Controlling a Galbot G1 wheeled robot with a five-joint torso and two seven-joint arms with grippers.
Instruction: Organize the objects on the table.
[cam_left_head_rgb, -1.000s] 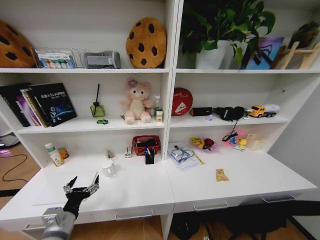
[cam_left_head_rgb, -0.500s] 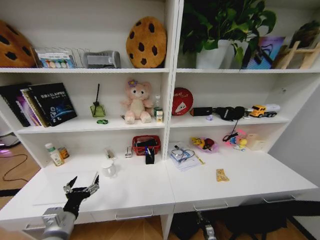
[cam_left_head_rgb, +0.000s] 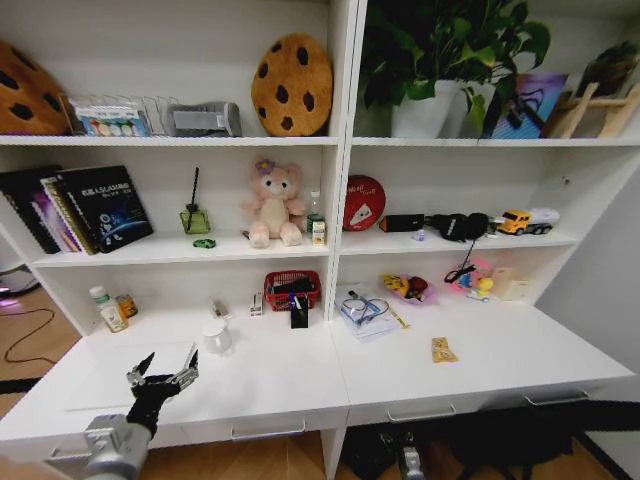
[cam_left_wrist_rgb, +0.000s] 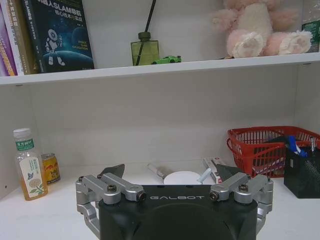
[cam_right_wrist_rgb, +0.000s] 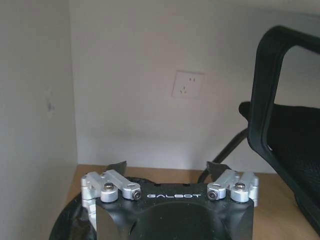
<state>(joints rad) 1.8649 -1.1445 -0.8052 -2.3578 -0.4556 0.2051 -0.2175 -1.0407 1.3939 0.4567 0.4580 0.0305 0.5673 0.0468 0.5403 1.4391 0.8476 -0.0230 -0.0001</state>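
Fingers of left gripper (cam_left_head_rgb: 160, 371) spread wide, empty, over table (cam_left_head_rgb: 260, 385); right gripper (cam_right_wrist_rgb: 167, 167) fingers apart, empty, below desk

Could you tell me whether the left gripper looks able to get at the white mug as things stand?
Probably yes. The left gripper hovers open over the table, and the mug stands just beyond it with bare tabletop between and nothing crowding it.

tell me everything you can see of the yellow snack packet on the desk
The yellow snack packet is a small flat pouch, yellow-orange with darker print that cannot be read. It looks like thin crinkly foil or plastic. It lies flat and slightly skewed on the right half of the white desk, out in the open toward the front. Nothing touches it besides the desk top; the papers and glasses lie apart, farther back.
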